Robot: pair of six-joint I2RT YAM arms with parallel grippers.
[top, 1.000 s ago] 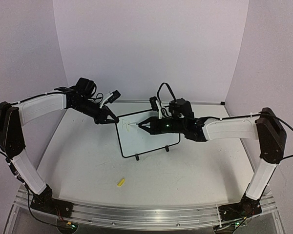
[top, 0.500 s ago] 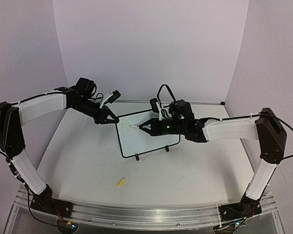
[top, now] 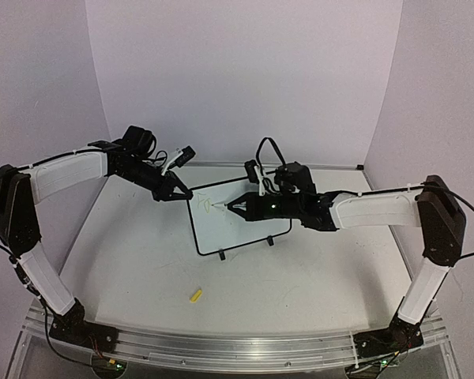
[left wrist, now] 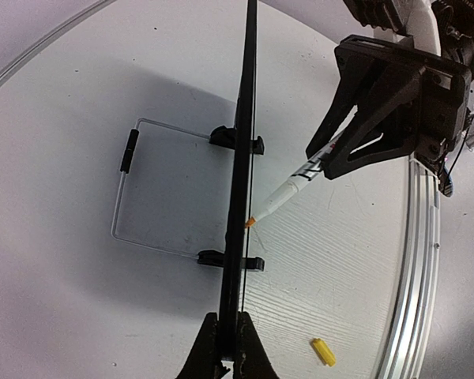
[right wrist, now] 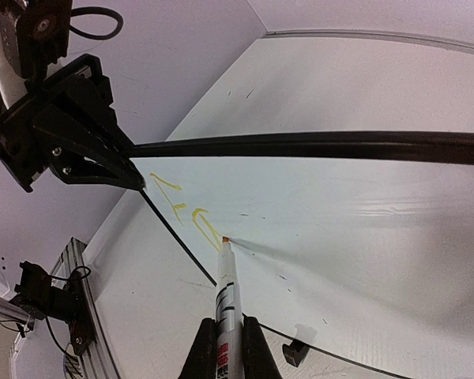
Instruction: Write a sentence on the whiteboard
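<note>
Table (top: pixel 142 260): white, wood-grain texture, light scuffs. A ribbed metal rail (top: pixel 221 343) runs along its near edge. Pale lavender walls (top: pixel 245 79) close in on three sides.

Whiteboard (top: pixel 245 225): stands near the table's middle on two black clip feet (top: pixel 220 254) and leans back.

Left gripper (top: pixel 180 192): pinched shut on the board's upper left corner. Its own camera sees the board only edge-on, as a thin black line.

Right gripper (top: pixel 235 206): clamped on a white marker (right wrist: pixel 226 280), whose orange tip touches the upper left of the board face.

Writing (right wrist: pixel 182 205): a few yellow strokes beside the tip, too few and too faint to read. From above they are barely a smudge.

A small yellow cap (top: pixel 195 295) lies on the table nearer the rail, well apart from the board.

Hidden or cut off:
- The board's back is out of sight.
- The right wrist view crops the board's right side.
- The marker's barrel print is too blurred to read.
- Both wrist views show their own fingers only at the frame bottom.
</note>
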